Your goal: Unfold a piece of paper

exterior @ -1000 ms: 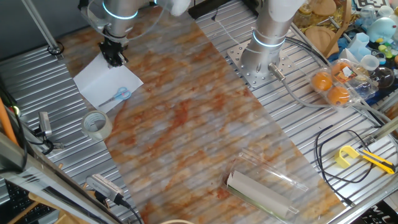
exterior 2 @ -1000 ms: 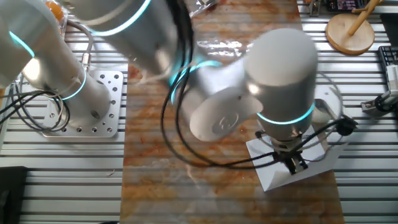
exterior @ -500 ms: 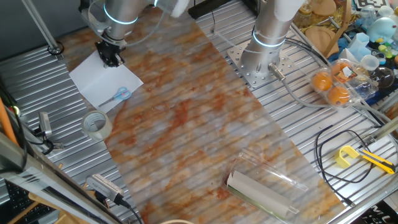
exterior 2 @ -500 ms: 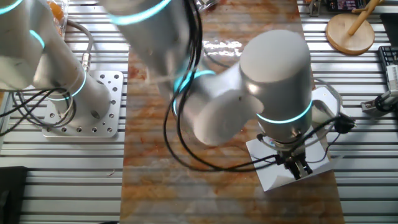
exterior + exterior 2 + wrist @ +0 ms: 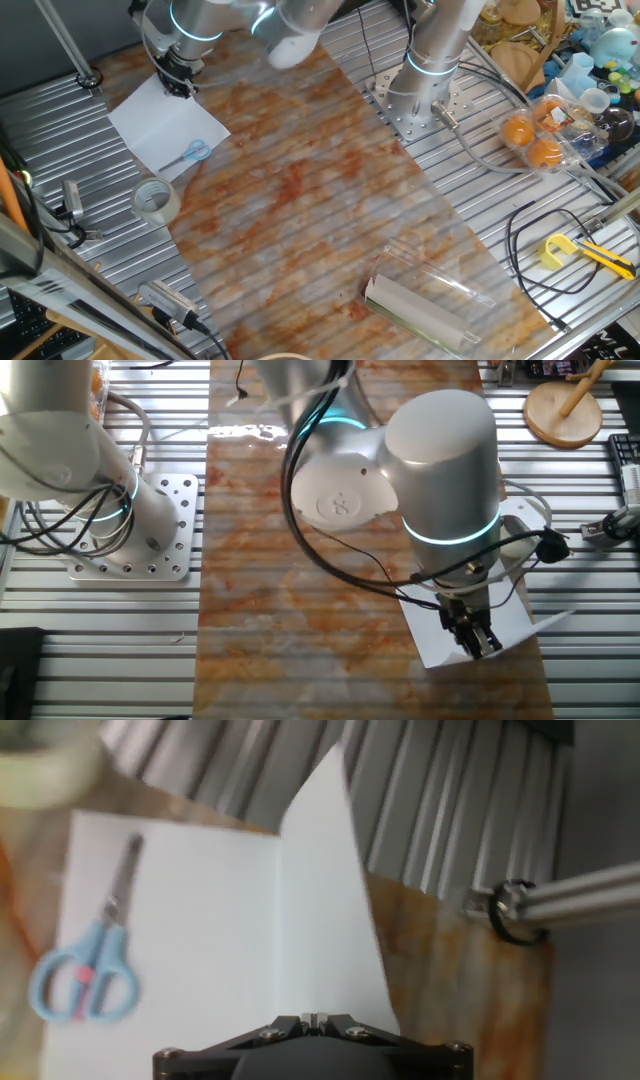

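Gripper (image 5: 315,1018) first: you've got the fingers pinched together on the near edge of a raised flap of the piece of paper (image 5: 210,940), and from the hand view that flap climbs away from you toward 12 o'clock, tapering to a point over the ribbed metal of the table (image 5: 450,810). Jaws look closed down with only the thin sheet between them; the fingertips themselves are mostly hidden behind the gripper body, so judge the grip by the lifted flap, not by the pads.

Now the relation that matters. The crease runs straight out from your fingers, 6 to 12 o'clock, and the flat half of the sheet lies to your 9 o'clock. The scissors (image 5: 85,975), light-blue handles, rest on that flat half out at 8 o'clock, clear of the flap. So the flap has to swing toward 3 o'clock, away from the flat half, to open out.

Step back to the fixed views: the gripper (image 5: 178,80) sits at the sheet's 12 o'clock corner, the paper (image 5: 165,128) stretches toward 5 o'clock, and the tape roll (image 5: 156,200) lies just beyond its lower edge. From the other side, the flap (image 5: 545,625) pokes out at 3 o'clock of the gripper (image 5: 478,640), partly open already by my reckoning.
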{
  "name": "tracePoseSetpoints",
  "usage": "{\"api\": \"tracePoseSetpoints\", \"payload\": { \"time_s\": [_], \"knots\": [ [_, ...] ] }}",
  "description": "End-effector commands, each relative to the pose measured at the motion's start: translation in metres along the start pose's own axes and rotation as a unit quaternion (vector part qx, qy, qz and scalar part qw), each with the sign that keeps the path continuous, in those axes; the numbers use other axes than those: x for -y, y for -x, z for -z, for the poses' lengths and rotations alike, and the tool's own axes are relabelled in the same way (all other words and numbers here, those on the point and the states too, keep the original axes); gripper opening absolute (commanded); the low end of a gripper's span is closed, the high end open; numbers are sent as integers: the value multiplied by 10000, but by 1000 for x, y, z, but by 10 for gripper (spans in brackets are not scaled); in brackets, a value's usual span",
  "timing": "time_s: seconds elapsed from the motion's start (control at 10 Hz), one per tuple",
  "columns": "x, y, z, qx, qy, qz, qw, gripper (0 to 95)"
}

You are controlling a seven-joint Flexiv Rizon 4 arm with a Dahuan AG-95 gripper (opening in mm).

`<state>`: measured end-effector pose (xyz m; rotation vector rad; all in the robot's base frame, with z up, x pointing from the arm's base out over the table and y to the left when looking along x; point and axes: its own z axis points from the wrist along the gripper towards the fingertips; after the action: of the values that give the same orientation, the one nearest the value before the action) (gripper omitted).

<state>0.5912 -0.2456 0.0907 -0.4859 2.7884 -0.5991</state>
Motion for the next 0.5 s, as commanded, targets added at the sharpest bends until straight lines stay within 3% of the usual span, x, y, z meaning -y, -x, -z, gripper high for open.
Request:
{"api": "tracePoseSetpoints", "payload": {
  "time_s": [0.1, 0.5],
  "knots": [
    [-35, 15, 0, 323, 791, 35, 9963, 0],
    [-35, 15, -1, 313, 785, 63, 9964, 0]
  ]
}}
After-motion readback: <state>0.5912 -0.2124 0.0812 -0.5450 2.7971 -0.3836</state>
